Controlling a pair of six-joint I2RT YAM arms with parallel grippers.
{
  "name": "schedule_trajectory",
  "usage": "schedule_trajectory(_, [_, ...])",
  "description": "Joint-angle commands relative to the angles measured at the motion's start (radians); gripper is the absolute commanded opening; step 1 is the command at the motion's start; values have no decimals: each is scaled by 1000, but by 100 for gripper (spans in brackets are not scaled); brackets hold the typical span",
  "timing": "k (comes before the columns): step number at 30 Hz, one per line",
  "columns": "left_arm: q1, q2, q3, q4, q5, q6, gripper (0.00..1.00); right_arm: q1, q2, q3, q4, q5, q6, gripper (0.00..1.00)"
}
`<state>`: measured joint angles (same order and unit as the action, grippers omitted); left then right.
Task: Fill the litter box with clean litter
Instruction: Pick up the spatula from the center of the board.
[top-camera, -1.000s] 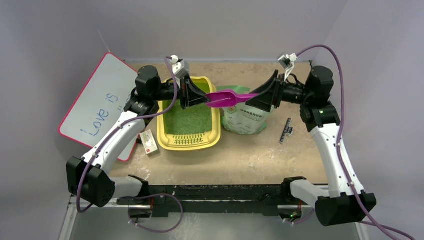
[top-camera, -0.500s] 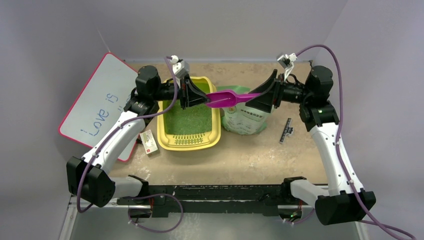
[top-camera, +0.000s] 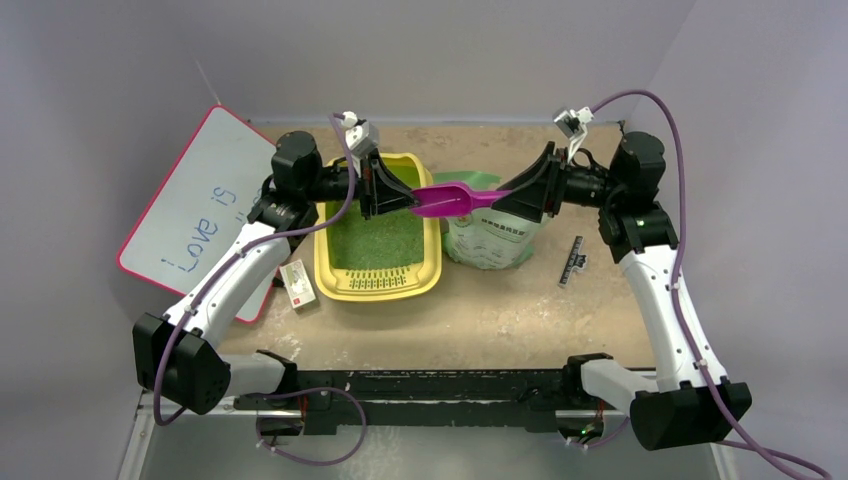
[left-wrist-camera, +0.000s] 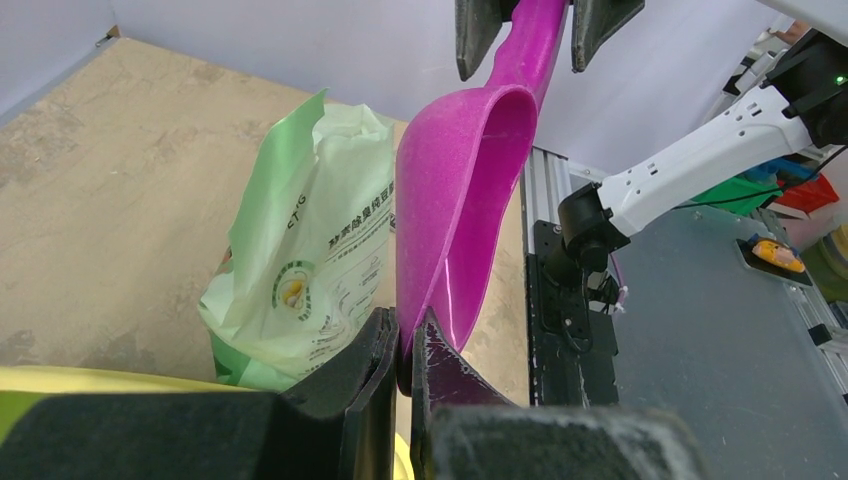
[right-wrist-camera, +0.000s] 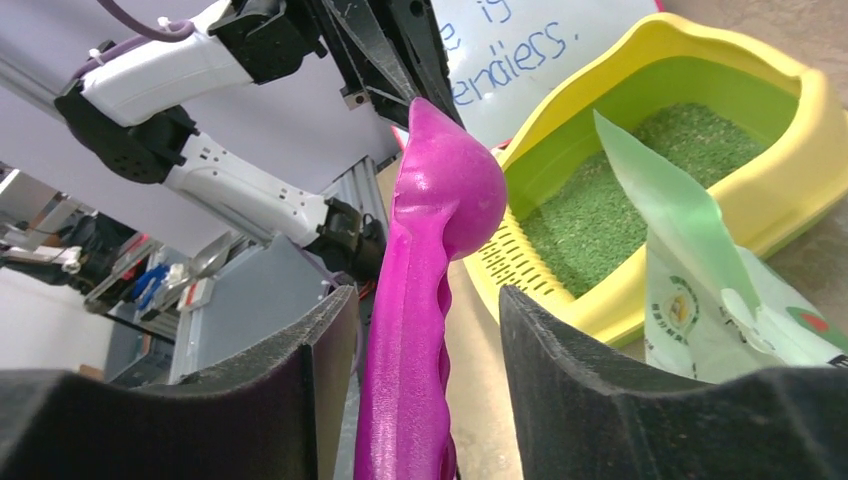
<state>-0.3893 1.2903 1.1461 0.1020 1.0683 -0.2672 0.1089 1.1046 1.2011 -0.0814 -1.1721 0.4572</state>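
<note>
Above the litter box rim, scoop tip tight in left tool, right tool apart around handle.

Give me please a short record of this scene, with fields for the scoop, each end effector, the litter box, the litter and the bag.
scoop: purple, in the air between the two arms, no litter seen in its bowl
left end effector: shut on the tip of the scoop's bowl
right end effector: open, jaws either side of the handle, a gap showing
litter box: yellow, on the table
clean litter: green granules covering the box floor
bag: pale green, upright, top open, beside the box
</note>
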Motion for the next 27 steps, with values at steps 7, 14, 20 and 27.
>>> schedule_trajectory(7, [-8, -2, 29, -14, 40, 56, 0, 3, -13, 20, 11, -95, -27, 46])
schedule_trajectory(14, [-8, 3, 42, -61, 42, 91, 0, 2, -7, 20, 38, -94, -7, 34])
schedule_trajectory(20, [-8, 3, 47, -48, 28, 87, 0, 2, -13, 17, 7, -71, -18, 63])
schedule_trajectory(27, [-8, -11, 21, 33, 16, 28, 0, 2, -18, 7, -54, -70, -51, 69])
